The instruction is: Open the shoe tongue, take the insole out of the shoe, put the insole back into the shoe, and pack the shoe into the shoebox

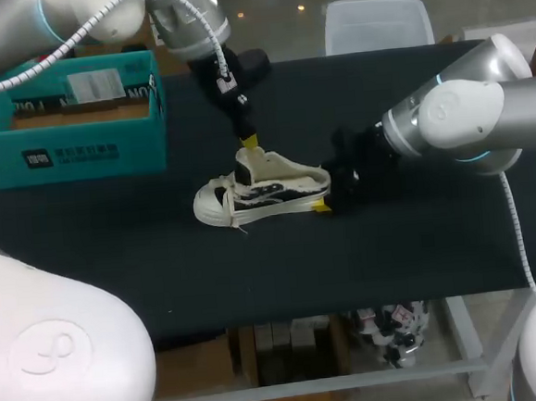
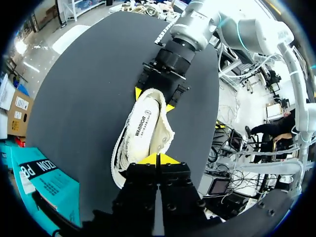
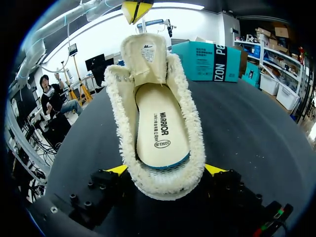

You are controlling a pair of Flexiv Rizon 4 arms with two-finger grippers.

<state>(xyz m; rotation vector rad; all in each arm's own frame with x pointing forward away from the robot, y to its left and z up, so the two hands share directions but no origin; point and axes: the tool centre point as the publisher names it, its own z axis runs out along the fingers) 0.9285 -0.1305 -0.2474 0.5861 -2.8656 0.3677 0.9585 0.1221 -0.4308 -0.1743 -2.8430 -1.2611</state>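
Insole (image 3: 160,128) lies inside shoe (image 1: 263,196); right hand (image 3: 166,169) clamps heel (image 3: 163,186), left hand (image 2: 158,159) apparently pinches tongue (image 3: 145,54).

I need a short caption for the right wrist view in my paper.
Right gripper clamps the shoe at its heel; insole lies inside, left gripper near the raised tongue.

Insole (image 3: 160,133) front hidden under tongue (image 3: 145,54), shoebox (image 2: 44,182) partly hidden behind shoe, shoe (image 3: 163,183) heel masking right jaws
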